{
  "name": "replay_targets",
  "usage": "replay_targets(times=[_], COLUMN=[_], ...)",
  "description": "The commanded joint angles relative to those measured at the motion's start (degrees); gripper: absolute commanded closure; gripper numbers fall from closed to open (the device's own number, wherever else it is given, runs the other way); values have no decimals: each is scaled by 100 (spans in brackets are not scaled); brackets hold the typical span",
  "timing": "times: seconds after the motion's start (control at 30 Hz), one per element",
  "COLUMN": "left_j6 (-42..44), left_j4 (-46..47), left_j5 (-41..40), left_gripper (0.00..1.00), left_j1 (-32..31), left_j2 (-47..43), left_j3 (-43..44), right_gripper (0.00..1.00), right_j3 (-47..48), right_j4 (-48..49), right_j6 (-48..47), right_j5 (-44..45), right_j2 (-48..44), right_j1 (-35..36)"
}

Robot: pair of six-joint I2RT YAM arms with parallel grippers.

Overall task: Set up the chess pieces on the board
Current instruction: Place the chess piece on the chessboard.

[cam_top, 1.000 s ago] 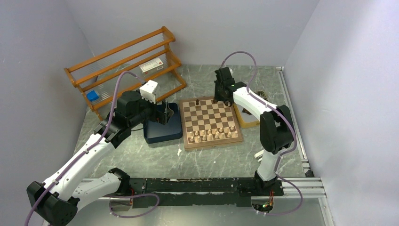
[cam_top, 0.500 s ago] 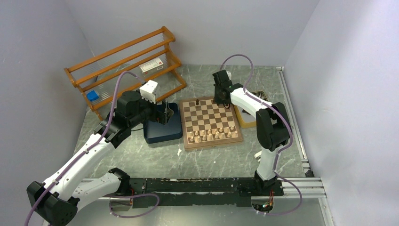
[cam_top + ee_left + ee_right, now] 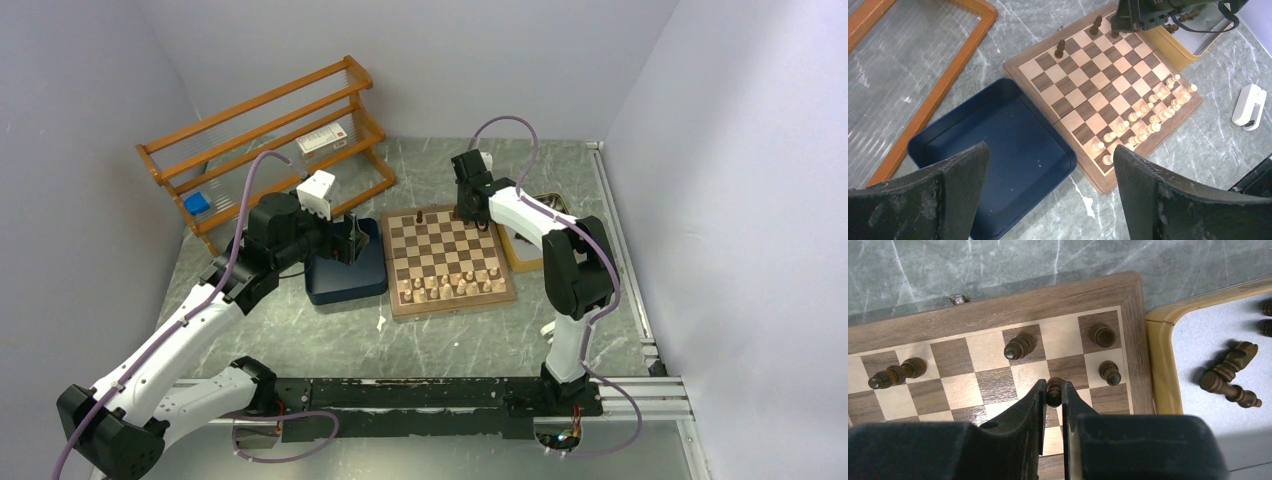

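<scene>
White arms (image 3: 180, 335) with black joints (image 3: 272, 228), mauve cables (image 3: 510, 112).

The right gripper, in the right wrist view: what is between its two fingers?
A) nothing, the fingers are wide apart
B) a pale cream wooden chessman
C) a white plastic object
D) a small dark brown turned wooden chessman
D: the right gripper has its fingers closed on both sides of a small dark brown turned wooden chessman, over the checked wooden chessboard.

Satin wood board (image 3: 998, 315); dark wood chess pieces (image 3: 1019, 346); marbled table (image 3: 998, 265)
</scene>
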Motion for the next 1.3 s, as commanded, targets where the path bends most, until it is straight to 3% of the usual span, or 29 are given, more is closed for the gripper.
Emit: replay_targets(times=[0.0,0.83,1.27], left_j6=[76,79,76], left_j4=[122,105,105], left_j5=[34,16,15], left_gripper=[2,2,2], left_j1=[-44,-44,-46], left_j2=[-52,-60,-65], left_j3=[-62,-64,-62], right_gripper=[88,86,80], right_j3=[-12,-31,1], right_j4=[43,92,59], right_j6=[56,75,57], right_j5=[173,305,315], right_j2=[171,294,315], right_j1=[13,-40,-37])
